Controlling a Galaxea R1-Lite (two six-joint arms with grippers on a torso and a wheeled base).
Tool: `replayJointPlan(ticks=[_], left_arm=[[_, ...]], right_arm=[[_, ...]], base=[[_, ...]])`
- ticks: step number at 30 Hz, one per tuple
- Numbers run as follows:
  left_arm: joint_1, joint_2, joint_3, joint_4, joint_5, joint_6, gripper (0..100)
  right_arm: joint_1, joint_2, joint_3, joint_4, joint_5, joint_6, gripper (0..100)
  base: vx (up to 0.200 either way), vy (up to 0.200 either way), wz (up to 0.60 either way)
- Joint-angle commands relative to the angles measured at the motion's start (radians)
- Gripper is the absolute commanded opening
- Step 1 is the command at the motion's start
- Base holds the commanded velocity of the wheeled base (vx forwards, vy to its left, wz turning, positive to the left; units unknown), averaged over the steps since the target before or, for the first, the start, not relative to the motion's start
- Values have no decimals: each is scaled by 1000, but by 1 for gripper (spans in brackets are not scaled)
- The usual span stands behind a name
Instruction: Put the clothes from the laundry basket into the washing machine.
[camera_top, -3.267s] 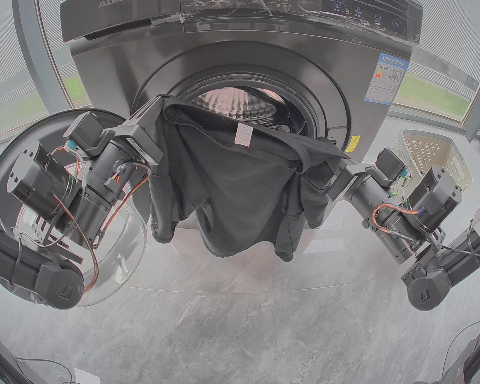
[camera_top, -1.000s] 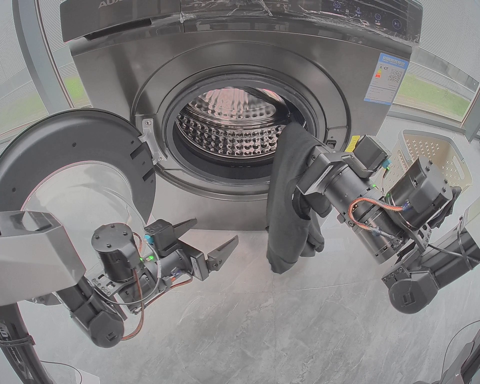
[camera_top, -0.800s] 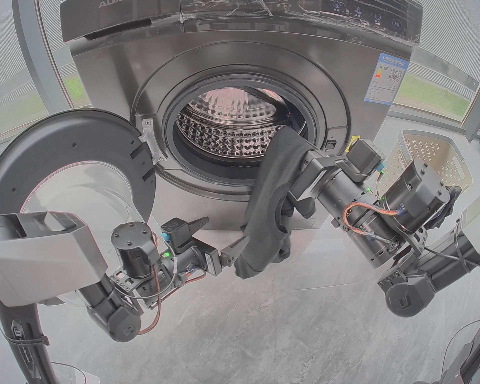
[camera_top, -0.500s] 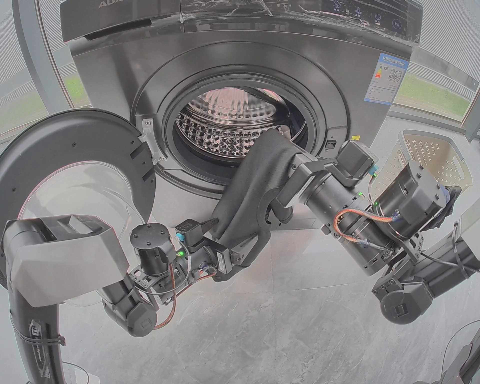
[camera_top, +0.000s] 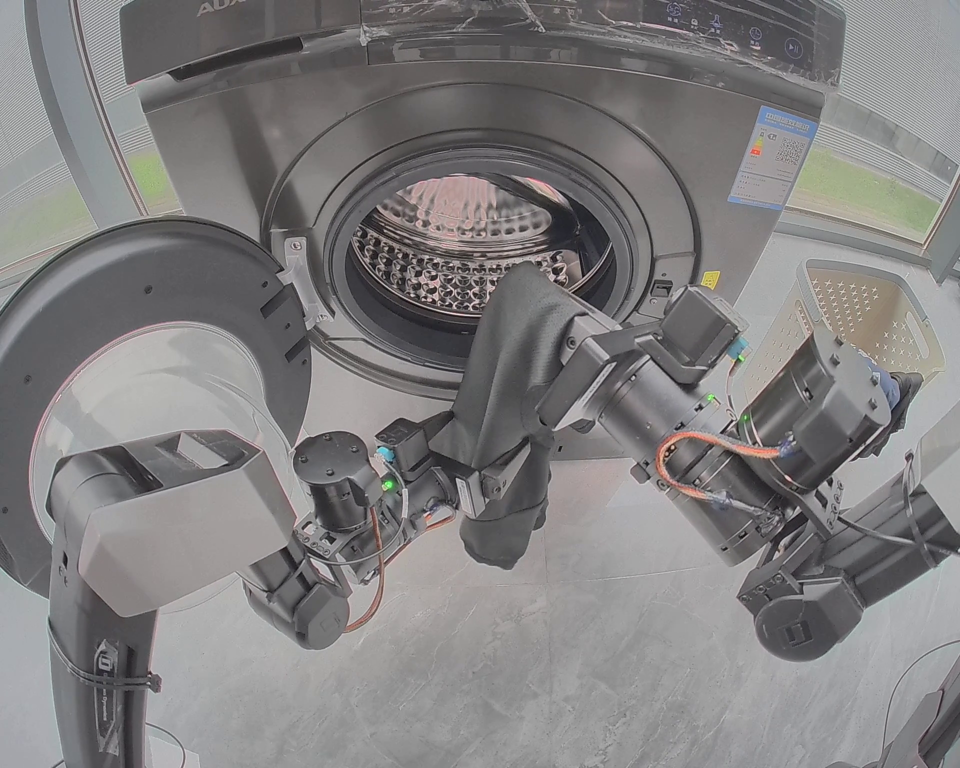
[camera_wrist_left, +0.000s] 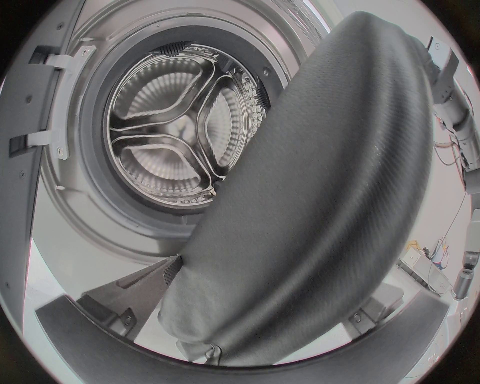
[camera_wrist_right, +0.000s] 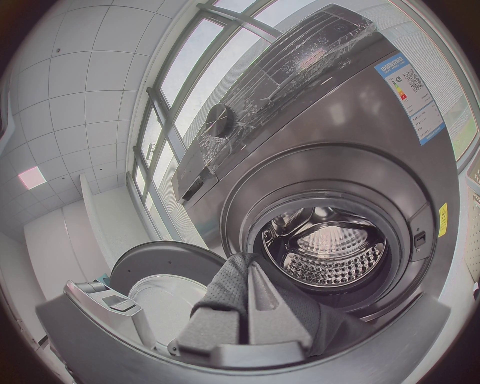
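A black garment (camera_top: 505, 400) hangs in front of the washing machine's open drum (camera_top: 460, 250). My right gripper (camera_top: 565, 330) is shut on the garment's top, just before the lower right of the drum mouth; in the right wrist view its fingers (camera_wrist_right: 272, 315) pinch the cloth (camera_wrist_right: 225, 285). My left gripper (camera_top: 465, 458) is lower and stands open, with the garment's lower part between its fingers. The cloth (camera_wrist_left: 310, 190) fills the space between those fingers (camera_wrist_left: 167, 270) in the left wrist view. The drum (camera_wrist_left: 170, 135) looks empty.
The machine's round door (camera_top: 150, 330) is swung open at the left, close to my left arm. A pale perforated laundry basket (camera_top: 860, 310) stands on the floor at the right, behind my right arm. Grey tiled floor (camera_top: 560, 660) lies below.
The left gripper let go of the garment, dropped low, then moved rightward until its open fingers sit around the hanging cloth. The right gripper carried the garment leftward toward the drum mouth.
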Motion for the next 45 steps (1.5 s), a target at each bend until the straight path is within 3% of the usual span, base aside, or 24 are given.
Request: replayJointPlan(ticks=[1,13,15,16,25,27,35,45], left_arm=[[0,55,-95,5,1,3,100],[13,134,-224,42,2,20,100],[16,150,-253,42,24,29,100],[16,157,-264,40,38,35,0],[25,155,-290,25,65,29,0],[45,144,-277,0,96,29,0],[42,37,-214,0,96,6,0],[8,-133,-93,-1,93,0,0]], right_arm=[[25,12,24,-4,-4,1,0],[53,50,36,-15,-7,1,0],[53,49,39,-15,-7,1,0],[53,47,44,-17,-7,1,0],[30,21,73,-17,-7,5,0],[-1,-14,95,-15,-5,6,0],[-154,3,110,-6,-8,5,0],[-240,118,136,-15,-7,5,0]], base=[[0,0,0],[0,0,0],[0,0,0],[0,0,0],[0,0,0],[0,0,0],[0,0,0],[0,0,0]])
